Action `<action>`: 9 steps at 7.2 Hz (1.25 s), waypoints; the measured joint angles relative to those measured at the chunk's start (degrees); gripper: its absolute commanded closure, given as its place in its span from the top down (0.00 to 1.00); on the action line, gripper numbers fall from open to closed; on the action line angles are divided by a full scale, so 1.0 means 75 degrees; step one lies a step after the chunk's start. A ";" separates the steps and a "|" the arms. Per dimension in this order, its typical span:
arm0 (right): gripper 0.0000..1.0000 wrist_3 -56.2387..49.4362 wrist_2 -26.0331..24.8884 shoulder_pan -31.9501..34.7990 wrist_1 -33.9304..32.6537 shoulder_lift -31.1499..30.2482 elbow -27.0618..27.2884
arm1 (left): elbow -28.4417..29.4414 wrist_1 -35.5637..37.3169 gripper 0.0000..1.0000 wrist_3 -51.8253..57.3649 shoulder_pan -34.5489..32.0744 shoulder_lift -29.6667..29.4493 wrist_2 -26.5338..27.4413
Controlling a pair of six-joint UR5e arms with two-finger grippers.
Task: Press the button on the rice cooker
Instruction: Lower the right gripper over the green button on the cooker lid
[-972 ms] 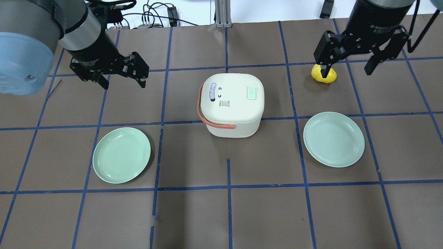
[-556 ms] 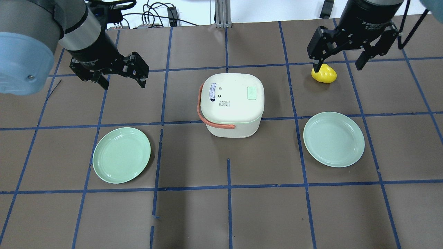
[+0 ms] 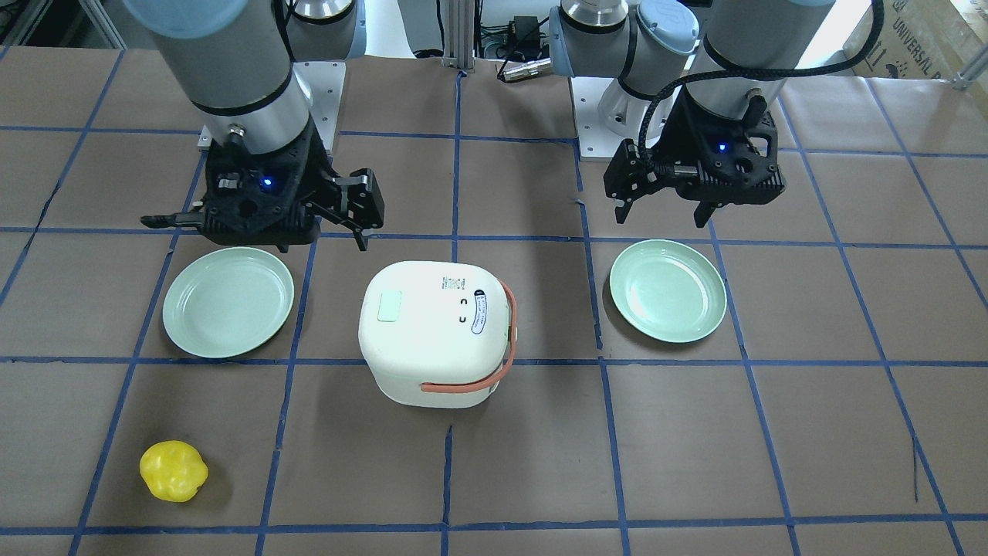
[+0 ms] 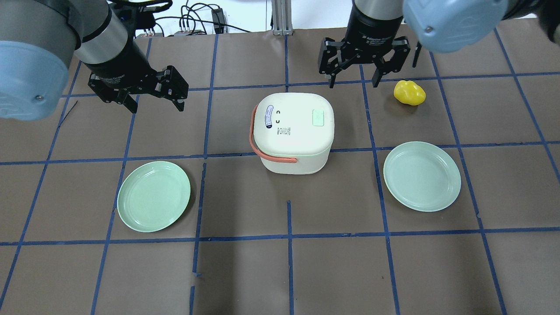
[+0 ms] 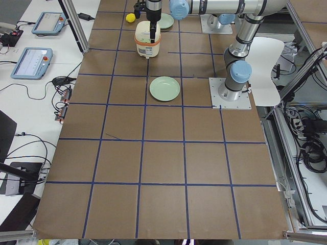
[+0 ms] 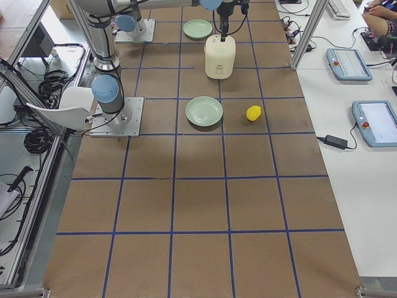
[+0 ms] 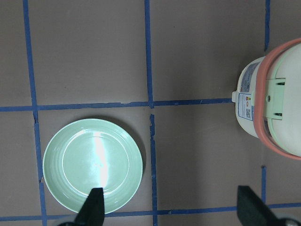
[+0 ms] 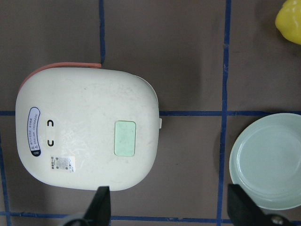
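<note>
Table is covered in brown sheeting, squared off with blue tape. From the left-end camera I see a white bench along the operators' side, carrying teach pendants and loose cables. An aluminium post stands at the bench edge. A white chair is on the opposite side. A cardboard box sits beyond the table. Light is even.

Rice cooker: upright, upper centre, on brown table with blue grid.
Plate: centre, below the cooker.
Second plate: top edge.
Yellow lump, perhaps a toy fruit: near the centre plate, to its right.
Tablets: right edge.
</note>
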 measured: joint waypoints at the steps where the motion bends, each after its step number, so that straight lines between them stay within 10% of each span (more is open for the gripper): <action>1: 0.17 0.0124 0.0012 0.0081 -0.0104 0.0204 -0.0039 | 0.0000 0.0000 1.00 0.0000 0.0000 0.0000 0.0000; 9: 0.08 0.0636 0.0482 0.0149 -0.0388 0.0856 0.0276 | 0.0000 0.0000 1.00 0.0000 0.0000 0.0000 0.0001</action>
